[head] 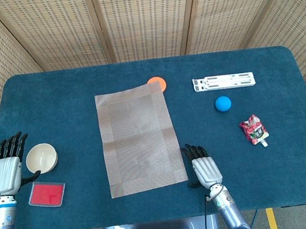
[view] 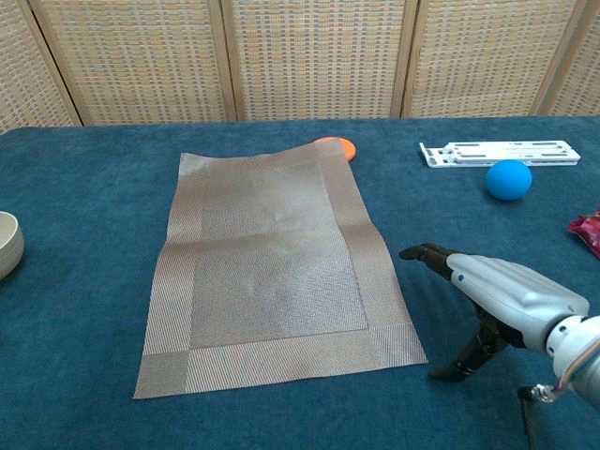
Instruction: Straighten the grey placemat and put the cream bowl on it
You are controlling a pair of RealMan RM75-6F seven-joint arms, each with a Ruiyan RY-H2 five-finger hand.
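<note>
Your right hand (head: 204, 168) sits just off the near right corner of the woven grey rectangular placemat (head: 139, 138), fingers stretched forward and apart with nothing in them; in the chest view (view: 502, 298) the thumb reaches down to the dark blue tablecloth (head: 271, 167). Your left hand (head: 7, 168) is well to the left of the placemat, fingers extended and slightly spread, holding nothing, right beside the round cream bowl (head: 41, 158); you cannot tell whether the thumb touches the bowl. The bowl stands upright on the cloth, apart from the placemat. The placemat lies flat, slightly skewed to the table edge, and its far right corner overlaps a small orange disc (head: 157, 83). A red flat square tray (head: 46, 194) lies left of the placemat, nearer you than the bowl. To the right of the placemat are a white slotted rack (head: 224, 82), a blue ball (head: 223, 103) and a red crumpled sachet (head: 254, 129)
</note>
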